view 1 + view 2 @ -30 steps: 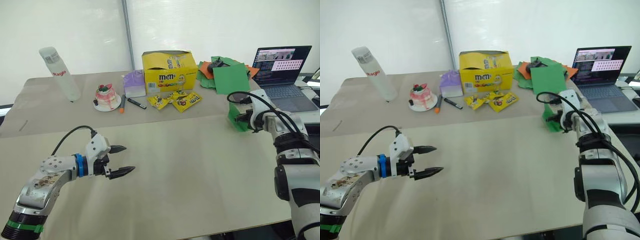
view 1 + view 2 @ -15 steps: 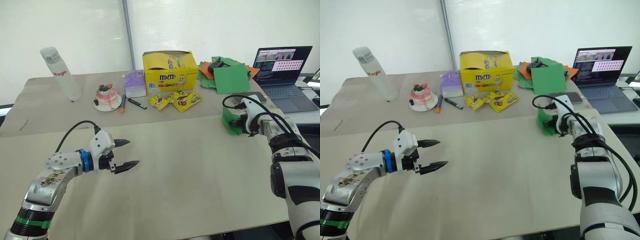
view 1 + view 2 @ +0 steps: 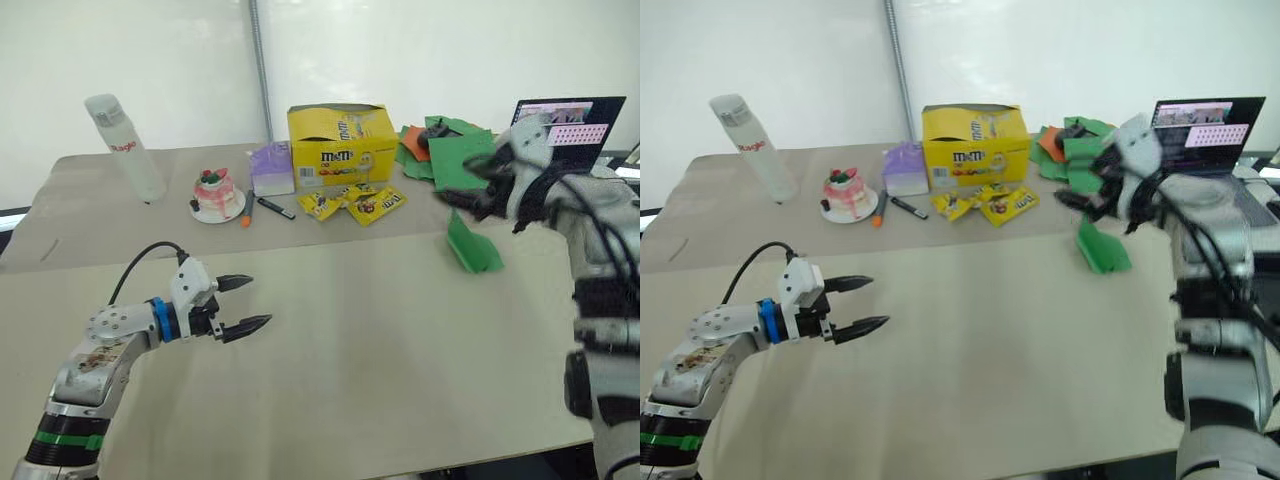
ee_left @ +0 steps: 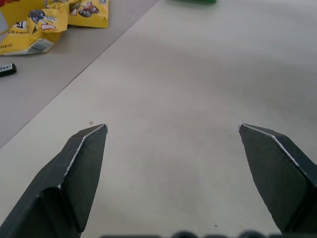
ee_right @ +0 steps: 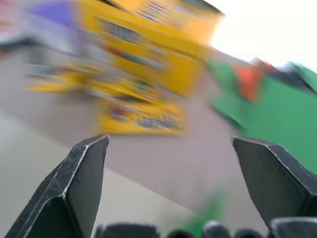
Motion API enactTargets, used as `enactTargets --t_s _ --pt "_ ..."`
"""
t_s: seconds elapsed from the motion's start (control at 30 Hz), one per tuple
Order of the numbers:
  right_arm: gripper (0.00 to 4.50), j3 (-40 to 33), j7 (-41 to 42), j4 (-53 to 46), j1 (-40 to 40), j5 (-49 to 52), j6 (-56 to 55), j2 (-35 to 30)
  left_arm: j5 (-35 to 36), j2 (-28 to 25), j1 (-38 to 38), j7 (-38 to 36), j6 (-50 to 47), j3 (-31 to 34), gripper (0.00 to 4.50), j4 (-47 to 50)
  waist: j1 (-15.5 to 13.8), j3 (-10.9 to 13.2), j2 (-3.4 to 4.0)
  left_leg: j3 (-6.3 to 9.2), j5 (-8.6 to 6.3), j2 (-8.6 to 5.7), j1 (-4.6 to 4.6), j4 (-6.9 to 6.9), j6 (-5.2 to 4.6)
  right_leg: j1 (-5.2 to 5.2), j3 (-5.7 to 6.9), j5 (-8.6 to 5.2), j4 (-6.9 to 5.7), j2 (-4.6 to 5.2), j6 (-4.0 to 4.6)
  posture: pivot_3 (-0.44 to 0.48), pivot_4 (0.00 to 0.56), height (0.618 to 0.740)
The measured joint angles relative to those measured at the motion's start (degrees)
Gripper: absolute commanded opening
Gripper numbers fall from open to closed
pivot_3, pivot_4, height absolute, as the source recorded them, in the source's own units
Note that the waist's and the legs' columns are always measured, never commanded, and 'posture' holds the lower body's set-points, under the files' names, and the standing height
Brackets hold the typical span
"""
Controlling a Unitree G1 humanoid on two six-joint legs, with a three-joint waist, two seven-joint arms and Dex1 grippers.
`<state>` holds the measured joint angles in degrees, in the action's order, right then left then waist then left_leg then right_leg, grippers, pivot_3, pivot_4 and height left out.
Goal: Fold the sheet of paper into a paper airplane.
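**Folded green paper below my raised right gripper, far from my left**

Head views (left eye, right eye), one scene:
- Sheet of paper: one, bright green, creased into a pointed wedge, lying on the table at centre right of the frame. Its long axis runs from upper left to lower right.
- My right gripper: one, upper right of the frame, raised off the table just above the wedge and apart from it. Its fingers are spread and hold nothing.
- My left gripper: one, lower left of the frame, fingers parted and empty, pointing right toward the wedge but well apart from it.
- Nearer arm, in my judgement: the right, by a wide margin. The paper lies just below and slightly ahead of its fingertips.
- Other stock, upper frame: one yellow candy box, a few yellow candy packets, one bottle, one small cake on a plate, one pile of green and orange papers, one laptop.

Left wrist view:
- My two fingers stand wide apart over bare table, nothing between them. Candy packets show at upper left.

Right wrist view:
- My two fingers stand apart, empty. A blurred scrap of green shows low between them, likely the wedge.
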<state>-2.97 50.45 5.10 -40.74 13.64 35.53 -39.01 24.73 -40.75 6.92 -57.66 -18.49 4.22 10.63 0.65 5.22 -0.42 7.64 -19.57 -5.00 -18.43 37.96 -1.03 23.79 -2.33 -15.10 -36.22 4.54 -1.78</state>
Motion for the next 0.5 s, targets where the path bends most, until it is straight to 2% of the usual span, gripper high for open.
enactTargets --t_s 0.17,0.27,0.4,0.43,0.5 --pt "4.44 3.3 -1.7 -15.4 15.7 2.3 0.8 4.0 -1.0 1.1 -0.2 2.9 0.8 0.1 4.50 0.2 -0.6 0.0 0.06 -0.04 -0.01 -0.17 -0.05 0.12 -0.04 0.12 0.03 0.04 0.00 0.10 -0.07 0.000 0.150 0.740" --pt "4.44 4.8 -2.4 -19.6 20.9 2.2 -1.3 4.8 -2.0 1.5 -1.9 5.6 0.4 0.1 4.50 2.3 -0.4 0.0 0.06 -0.09 -0.01 -0.16 0.01 0.12 -0.04 0.13 0.04 0.04 0.01 0.07 -0.07 0.000 0.150 0.740" --pt "4.44 5.0 -4.7 -20.3 24.2 1.6 -3.0 6.4 -2.0 1.5 -7.3 7.8 -0.6 1.4 4.50 5.5 0.0 0.0 0.07 -0.11 -0.01 -0.14 0.07 0.09 -0.04 0.16 0.02 0.04 0.01 -0.02 -0.07 0.000 0.150 0.740" --pt "4.44 5.0 -5.2 -20.2 24.5 1.1 -3.3 6.6 -2.0 1.6 -8.3 8.3 -1.1 1.6 4.50 6.2 0.0 0.1 0.12 0.26 0.00 -0.19 -0.24 0.05 -0.05 -0.53 0.21 0.03 0.09 0.25 -0.07 0.000 0.150 0.740" --pt "4.44 5.0 -6.1 -20.0 24.9 0.6 -4.0 6.8 -1.8 2.3 -9.4 9.6 -1.9 1.9 4.50 8.4 0.6 0.2 0.45 1.99 0.28 -0.67 -0.29 0.07 -0.21 -1.55 1.93 -0.01 0.39 1.03 -0.06 0.000 0.150 0.740"
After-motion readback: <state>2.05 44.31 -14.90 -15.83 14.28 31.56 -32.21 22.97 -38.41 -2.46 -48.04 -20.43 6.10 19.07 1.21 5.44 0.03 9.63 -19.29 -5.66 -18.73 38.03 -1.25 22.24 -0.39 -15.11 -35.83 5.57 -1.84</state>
